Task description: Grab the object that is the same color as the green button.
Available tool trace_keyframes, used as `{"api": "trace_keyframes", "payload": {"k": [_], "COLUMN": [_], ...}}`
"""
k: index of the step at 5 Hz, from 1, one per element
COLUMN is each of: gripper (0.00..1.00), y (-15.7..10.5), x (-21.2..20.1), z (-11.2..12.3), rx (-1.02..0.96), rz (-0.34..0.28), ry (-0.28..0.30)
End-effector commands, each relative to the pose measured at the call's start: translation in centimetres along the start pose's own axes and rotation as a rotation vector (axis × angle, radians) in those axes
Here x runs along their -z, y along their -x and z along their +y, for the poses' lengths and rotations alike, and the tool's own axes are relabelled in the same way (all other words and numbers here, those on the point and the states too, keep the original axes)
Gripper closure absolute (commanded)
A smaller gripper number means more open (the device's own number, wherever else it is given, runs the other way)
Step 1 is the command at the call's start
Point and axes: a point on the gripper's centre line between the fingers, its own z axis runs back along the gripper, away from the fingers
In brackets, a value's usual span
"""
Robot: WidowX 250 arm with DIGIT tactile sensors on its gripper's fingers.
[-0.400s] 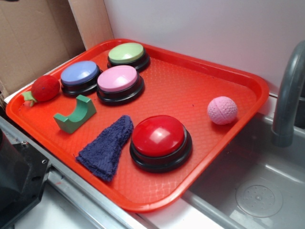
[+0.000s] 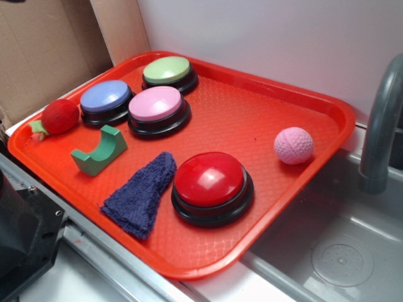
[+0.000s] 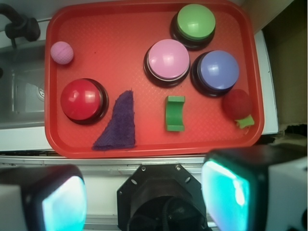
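The object, a small green block with an arch cut-out (image 2: pixel 99 151) (image 3: pixel 175 113), lies on the red tray (image 2: pixel 277 107) (image 3: pixel 110 29), near its left front part in the exterior view. The green button (image 2: pixel 168 71) (image 3: pixel 195 23) stands at the tray's far corner. My gripper (image 3: pixel 144 197) is open, high above the tray's edge nearest the robot's black base. Its two fingers (image 3: pixel 60 197) show wide apart at the bottom of the wrist view, nothing between them. In the exterior view the gripper does not show.
On the tray also stand a blue button (image 2: pixel 106 99), a pink button (image 2: pixel 156 109) and a large red button (image 2: pixel 211 184). A strawberry toy (image 2: pixel 58 117), a dark blue cloth (image 2: pixel 141 192) and a pink ball (image 2: pixel 293 145) lie there too. A sink with a grey faucet (image 2: pixel 381 135) is to the right.
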Motion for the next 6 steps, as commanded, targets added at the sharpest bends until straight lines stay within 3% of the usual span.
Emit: {"api": "trace_keyframes", "payload": {"k": [1, 2, 3, 4, 6], "gripper": [0.00, 0.00, 0.00, 0.00, 0.00], "y": [-1.8, -2.8, -3.5, -4.2, -4.6], "x": [6.3, 11.1, 15.2, 18.1, 21.8], "z": [4.2, 5.9, 6.8, 6.8, 6.9], "rx": [-0.124, -0.153, -0.176, -0.155, -0.134], "rz": [-0.061, -0.077, -0.049, -0.066, 0.001], "ry": [-0.004, 0.006, -0.012, 0.029, -0.027]}}
